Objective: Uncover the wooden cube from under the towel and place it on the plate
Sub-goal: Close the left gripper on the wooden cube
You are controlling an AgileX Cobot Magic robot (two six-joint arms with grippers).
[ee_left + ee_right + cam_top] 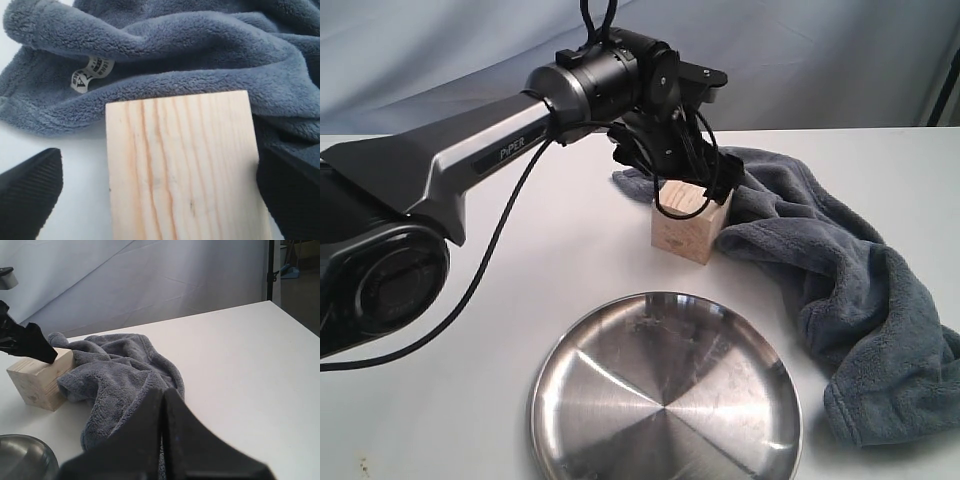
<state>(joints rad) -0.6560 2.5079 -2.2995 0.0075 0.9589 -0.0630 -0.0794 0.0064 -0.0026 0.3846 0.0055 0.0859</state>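
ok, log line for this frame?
wooden cube: uncovered, towel touching | left end effector: open, straddling cube | right end effector: shut | plate: empty

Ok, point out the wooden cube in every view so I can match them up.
Exterior view: the wooden cube sits at centre, just above the plate in the picture.
Left wrist view: the cube fills the lower middle, between the two black fingers.
Right wrist view: the cube is at the left edge.
Shared landmark: the towel, bunched against the cube.

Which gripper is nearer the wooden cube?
Left. The left gripper straddles the wooden cube, a finger on each side; the right gripper sits well off, shut, with the towel between.
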